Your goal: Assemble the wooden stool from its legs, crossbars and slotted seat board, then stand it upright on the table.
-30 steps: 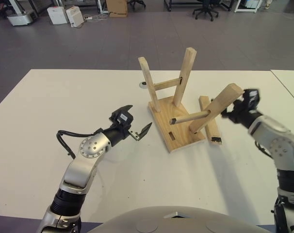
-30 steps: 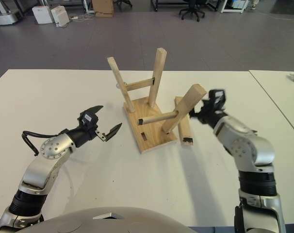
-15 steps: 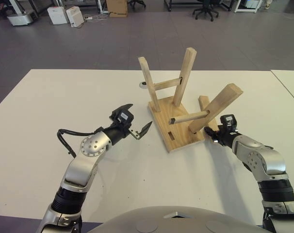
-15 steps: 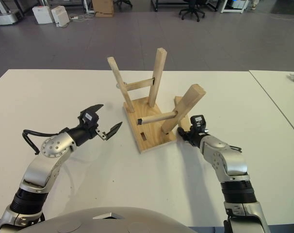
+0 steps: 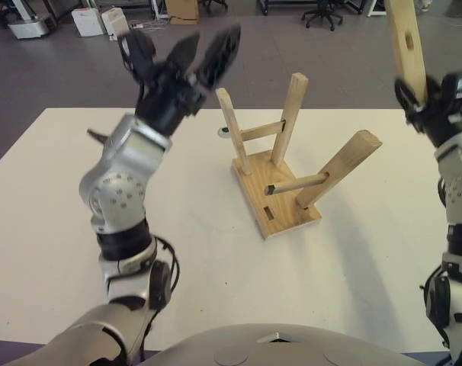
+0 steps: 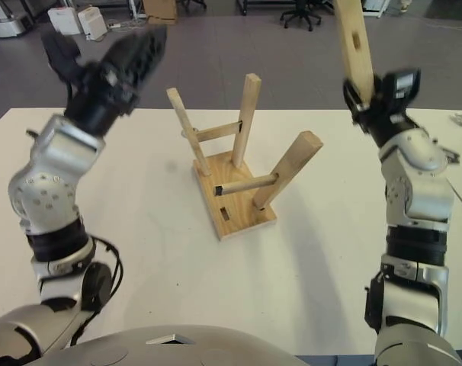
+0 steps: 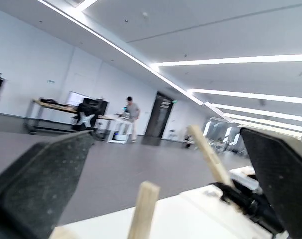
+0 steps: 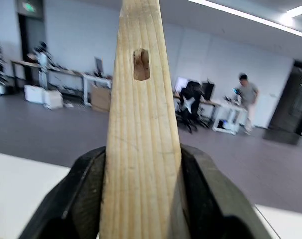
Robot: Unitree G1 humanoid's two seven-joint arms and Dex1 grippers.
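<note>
right wrist view: the right gripper [image 8: 143, 196] is closed tight around the lower part of a loose wooden leg [image 8: 141, 114] and holds it upright, high above the table [image 5: 56, 198]. the left gripper [image 5: 178, 59] is raised too, fingers spread wide, holding nothing. the leg looks light, stiff and dry (hardly slippery, i judge). it is best held away from its mortise hole [image 8: 140, 63]. the seat board [image 5: 288, 217] lies upside down on the table, two legs standing in it, a third leaning. i can read no writing on the wood.

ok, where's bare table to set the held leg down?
Wide bare table left of the seat board, the near strip in front of it, and a narrower patch to its right, toward the right gripper holding the leg. Crowded at the board: three legs and crossbars.
</note>
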